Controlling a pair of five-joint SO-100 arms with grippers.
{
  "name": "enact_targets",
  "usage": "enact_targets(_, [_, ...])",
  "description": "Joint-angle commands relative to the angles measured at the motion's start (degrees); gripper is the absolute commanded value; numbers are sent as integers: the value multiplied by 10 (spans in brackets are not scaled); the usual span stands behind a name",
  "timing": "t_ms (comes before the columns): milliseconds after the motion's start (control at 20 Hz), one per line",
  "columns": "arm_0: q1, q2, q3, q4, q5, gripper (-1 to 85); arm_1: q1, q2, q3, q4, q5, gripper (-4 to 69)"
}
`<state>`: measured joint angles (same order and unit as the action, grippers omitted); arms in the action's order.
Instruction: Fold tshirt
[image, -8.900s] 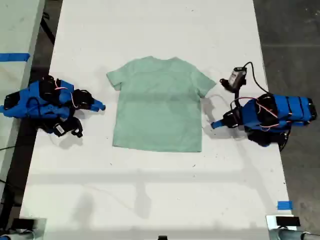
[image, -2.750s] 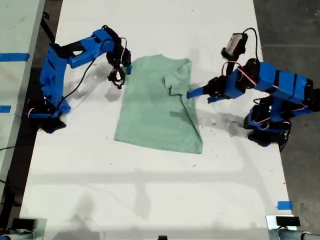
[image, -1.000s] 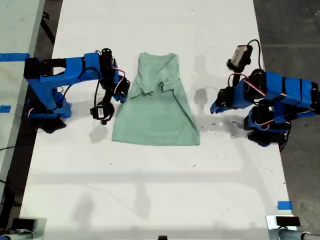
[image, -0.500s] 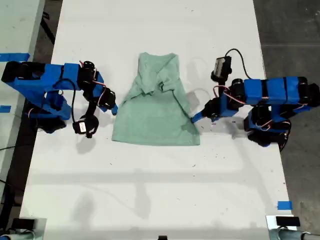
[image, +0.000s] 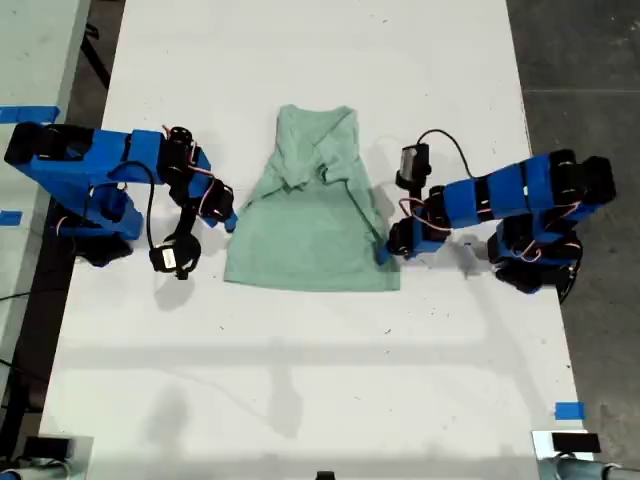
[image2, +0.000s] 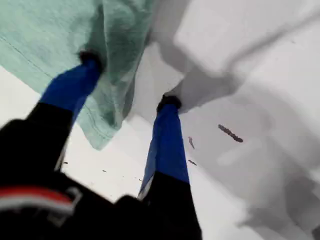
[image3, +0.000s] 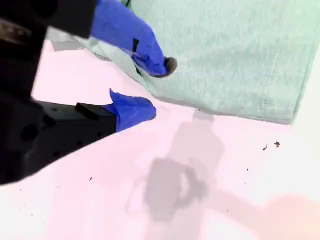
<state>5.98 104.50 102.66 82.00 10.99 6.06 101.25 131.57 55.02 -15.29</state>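
Bright, even overhead light washes the white matte tabletop (image: 300, 380), with soft grey shadows under both arms. The exterior view is sharp. Both wrist views are reasonably sharp; the second has a pink cast.

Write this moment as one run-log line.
task: fold tshirt | tshirt: sleeves folded in | my first hand: open, straddling edge | my second hand: open, at edge

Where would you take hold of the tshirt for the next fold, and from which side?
Grip the tshirt at its two bottom hem corners, each from its own side, coming in low along the table. It lies flat with the sleeves folded in, so the hem is the widest free edge. My first gripper and my second gripper are open at the side edges.
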Motion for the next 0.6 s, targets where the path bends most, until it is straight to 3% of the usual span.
enact_targets(0, [17,1,-4,-5,-8,72,6,2,3,-25,0,29])
enact_targets(200, [23,0,-4,-11,-10,60,-4,30,-2,0,-4,-19])
enact_targets(400, [29,-3,-4,-18,-12,55,-22,156,-62,150,12,-19])
enact_targets(550, [30,-9,-4,-29,-12,54,-41,155,-150,146,7,-18])
